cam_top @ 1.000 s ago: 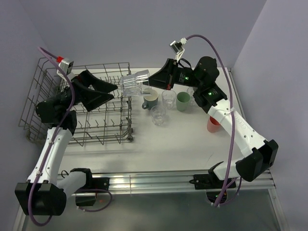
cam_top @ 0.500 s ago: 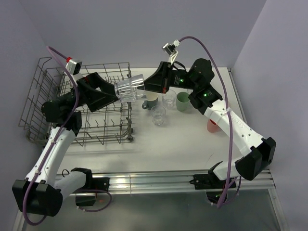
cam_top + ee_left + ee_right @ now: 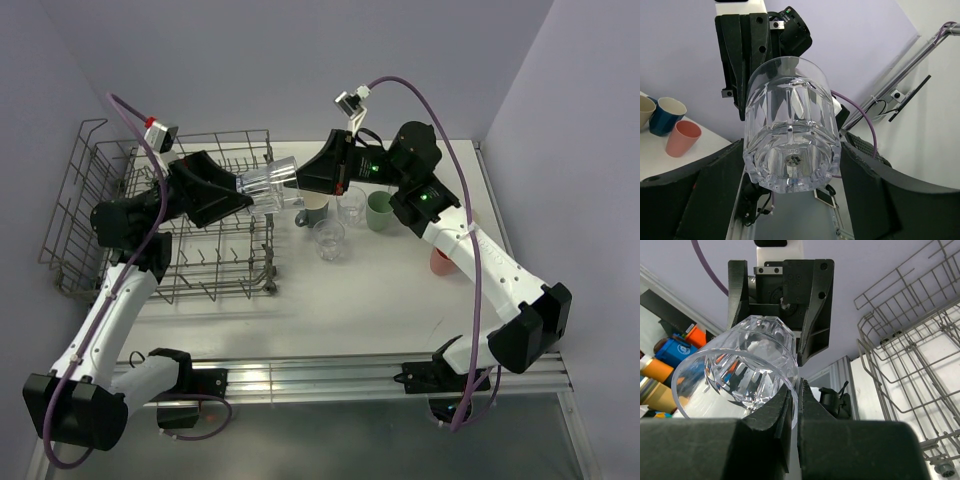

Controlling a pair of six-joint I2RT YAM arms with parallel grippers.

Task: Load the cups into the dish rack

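A clear glass tumbler [image 3: 272, 184] hangs on its side in the air over the right edge of the grey wire dish rack [image 3: 120, 215]. My right gripper [image 3: 300, 183] is shut on its rim; the right wrist view shows the fingers [image 3: 785, 415] pinching the glass wall [image 3: 735, 370]. My left gripper [image 3: 238, 187] is open, with a finger on each side of the tumbler's base [image 3: 790, 150], and I see a small gap at the right finger [image 3: 880, 185]. On the table stand a grey-blue mug [image 3: 313, 208], a green mug [image 3: 380, 211], two clear tumblers [image 3: 329, 239] and a coral cup [image 3: 442, 262].
The rack's tall wire sides [image 3: 905, 340] stand at the left of the table. The coral cup [image 3: 682, 138], a blue mug [image 3: 667, 115] and a beige mug [image 3: 645, 110] show in the left wrist view. The aluminium rail [image 3: 320, 375] runs along the near edge.
My right arm has carried the tumbler left toward the rack. My left gripper has moved right, and its open fingers now flank the tumbler's base.
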